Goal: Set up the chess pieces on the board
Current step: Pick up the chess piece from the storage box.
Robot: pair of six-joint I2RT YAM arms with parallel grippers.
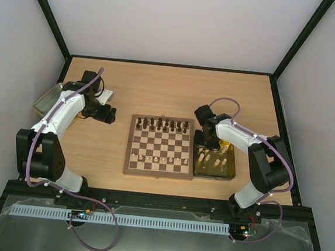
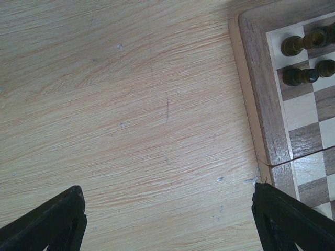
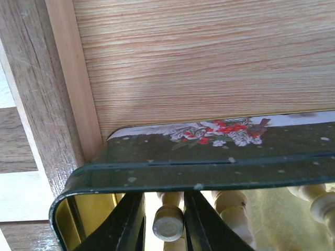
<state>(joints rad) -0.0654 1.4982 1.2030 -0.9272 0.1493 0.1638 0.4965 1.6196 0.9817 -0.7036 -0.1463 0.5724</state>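
Observation:
The board [image 1: 129, 151] lies mid-table. Dark chess pieces [image 1: 164, 125] fill its two far rows and several cream pieces [image 1: 163, 159] stand on a near row. My left gripper [image 1: 111, 116] is open and empty over bare table just left of the board's far corner [image 2: 259, 104], where dark pieces [image 2: 301, 44] show. My right gripper [image 1: 208, 148] reaches down into the green tin tray [image 1: 213, 173] right of the board. In the right wrist view its fingers [image 3: 125, 225] stand close on both sides of a lying cream piece [image 3: 167, 225].
The tin tray's rim [image 3: 209, 167] with a holly-and-bird print crosses just beyond my right fingers, and more cream pieces [image 3: 233, 214] lie inside. The board's border [image 3: 31, 104] touches the tin's left side. Another shallow tray [image 1: 45, 98] sits at the far left by the wall.

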